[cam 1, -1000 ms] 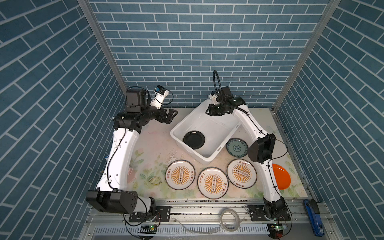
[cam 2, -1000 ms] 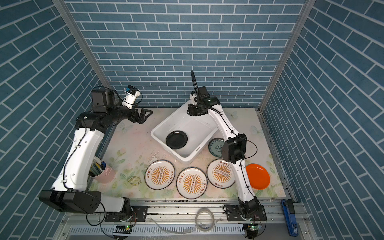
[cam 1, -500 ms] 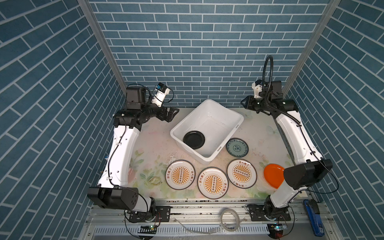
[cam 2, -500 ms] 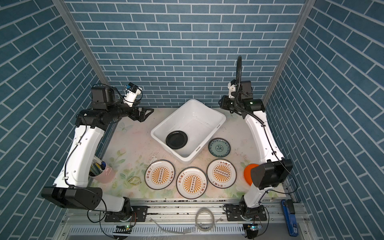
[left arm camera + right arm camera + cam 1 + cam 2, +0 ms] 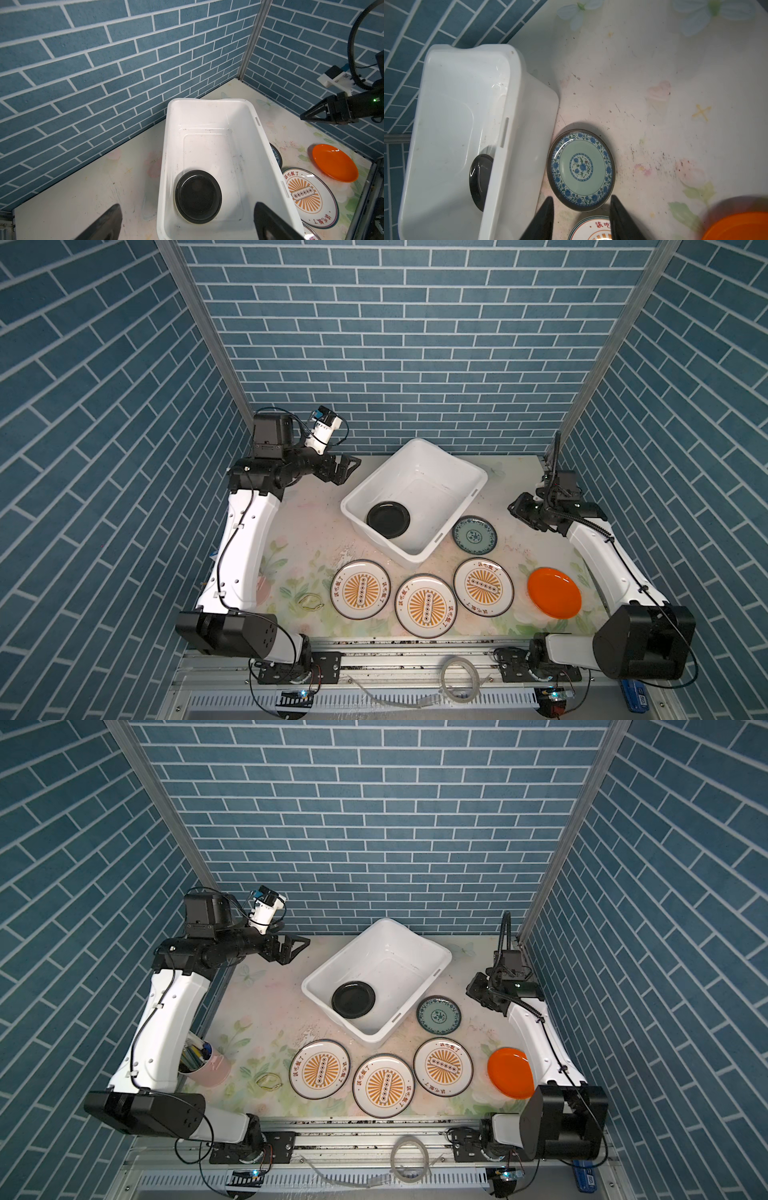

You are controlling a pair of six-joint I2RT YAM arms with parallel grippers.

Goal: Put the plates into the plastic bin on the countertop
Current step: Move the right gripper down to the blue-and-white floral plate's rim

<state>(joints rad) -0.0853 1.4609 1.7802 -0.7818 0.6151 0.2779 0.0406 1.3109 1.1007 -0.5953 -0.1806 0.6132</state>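
We saw 1 black plate [image 5: 388, 519] lying in the plastic bin [image 5: 453, 466]. The teal plate [image 5: 474, 534], 3 sunburst plates [image 5: 425, 605] and the orange plate [image 5: 554, 592] lay on the countertop [image 5: 307, 531]. The left gripper [image 5: 347, 466] gaped wide, empty; the right gripper [image 5: 581, 218] hung parted, empty, just right of the teal plate.

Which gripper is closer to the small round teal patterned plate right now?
Right. The right gripper hangs just right of the teal patterned plate, nothing between them. The left gripper is just left of the white plastic bin.
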